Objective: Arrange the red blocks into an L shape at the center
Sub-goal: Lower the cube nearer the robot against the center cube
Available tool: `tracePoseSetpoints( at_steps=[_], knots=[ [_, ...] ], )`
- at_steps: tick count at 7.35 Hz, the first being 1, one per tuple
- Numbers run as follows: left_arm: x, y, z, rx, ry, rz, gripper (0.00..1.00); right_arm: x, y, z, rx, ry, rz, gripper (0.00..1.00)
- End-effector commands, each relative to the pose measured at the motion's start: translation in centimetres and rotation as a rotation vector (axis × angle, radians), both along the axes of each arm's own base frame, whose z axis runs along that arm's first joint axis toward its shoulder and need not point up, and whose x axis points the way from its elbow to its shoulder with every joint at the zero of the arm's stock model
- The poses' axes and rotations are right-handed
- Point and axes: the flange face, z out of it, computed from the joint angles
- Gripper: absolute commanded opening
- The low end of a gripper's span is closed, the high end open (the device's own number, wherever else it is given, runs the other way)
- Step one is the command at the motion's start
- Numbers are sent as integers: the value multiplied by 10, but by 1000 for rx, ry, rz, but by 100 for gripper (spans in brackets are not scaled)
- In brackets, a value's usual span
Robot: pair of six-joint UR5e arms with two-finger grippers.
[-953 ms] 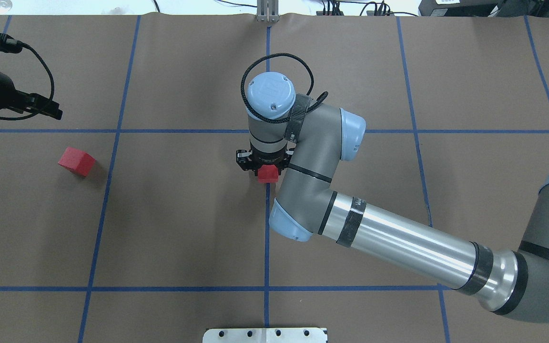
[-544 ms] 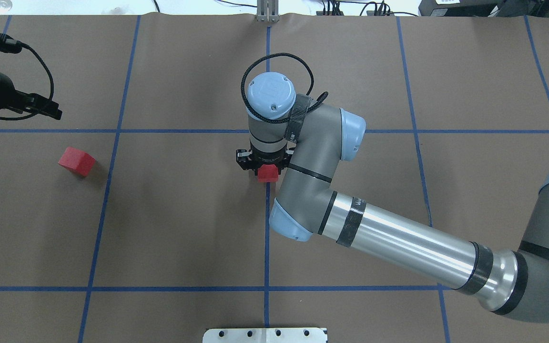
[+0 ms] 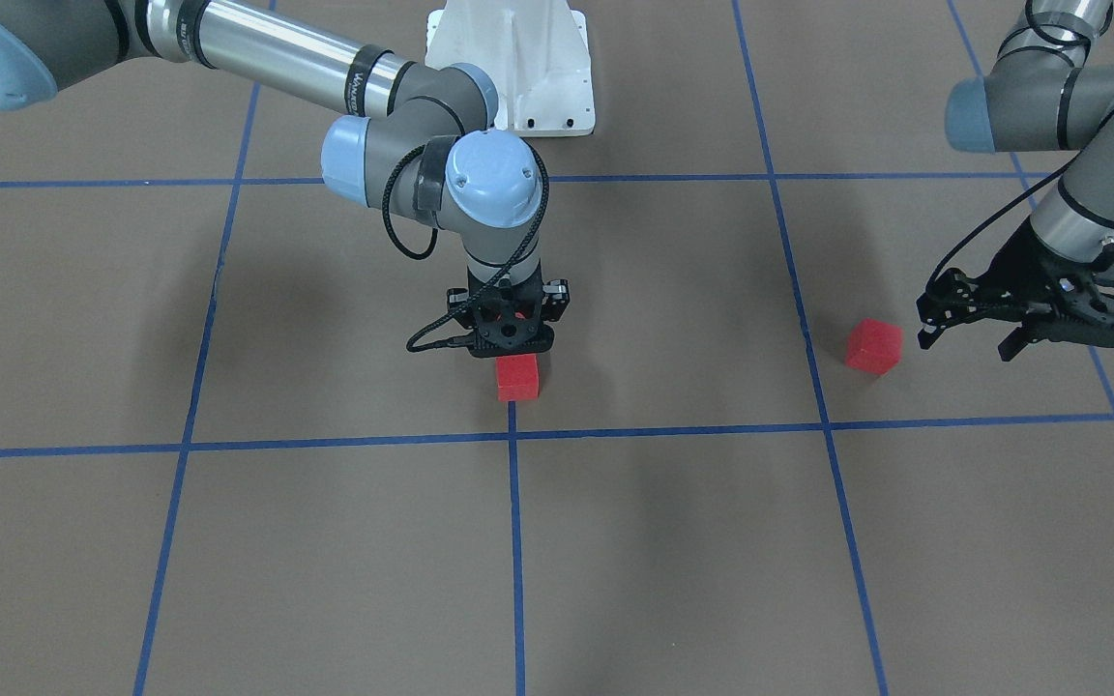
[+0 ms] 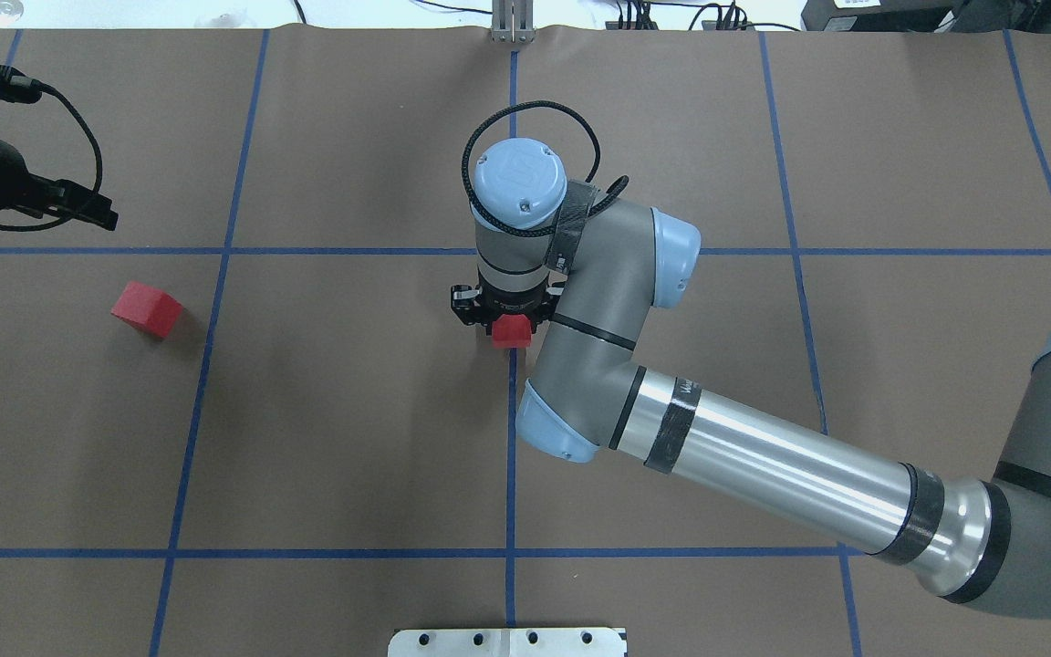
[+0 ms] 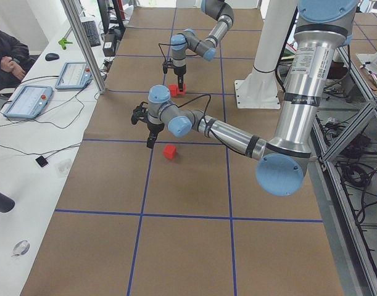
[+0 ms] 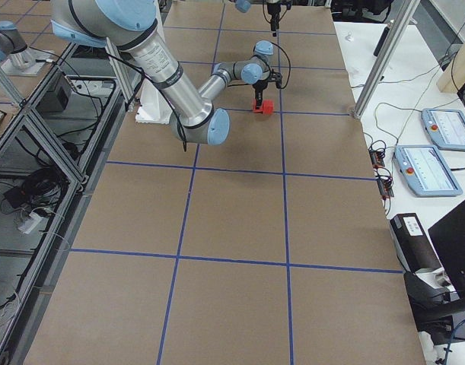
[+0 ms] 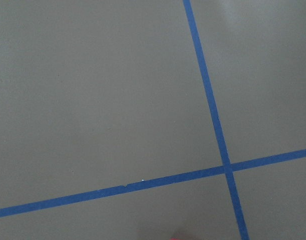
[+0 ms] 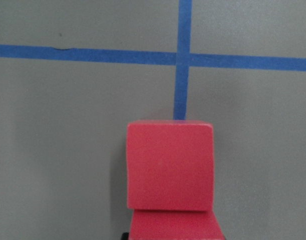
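Red blocks show in two places. One block (image 3: 517,377) sits on the brown worktop (image 3: 673,541) just beneath the right claw (image 3: 511,338). It is on a blue tape line (image 3: 513,418) and just short of the center (image 3: 513,435) crossing, which lies past the block from that claw. This claw's fingers are hidden, so I cannot tell whether it grips a block. The right wrist view shows a second red face below, perhaps another block. The left claw (image 3: 966,343) is spread apart and holds nothing. A lone block (image 3: 874,345) lies near it, on the side toward the right claw, not touching.
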Motion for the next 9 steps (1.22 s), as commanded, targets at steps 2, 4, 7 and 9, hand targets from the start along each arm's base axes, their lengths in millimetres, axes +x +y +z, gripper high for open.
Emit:
tracePoseSetpoints(
  at_steps=[2,4,7,9],
  knots=[
    [-1,1,2,-3,-2,-1,100,0,-1,1,14,-12,13,61],
    [-1,1,2,-2,-2,0,100,0,-1,1,16,-12,13,74],
    [0,1,4,-8,-4,0,100,4,-5,-3,16,-20,21,85],
    [5,-4,9,-56,3,-31,100,26,-18,-17,20,-44,47,98]
  ],
)
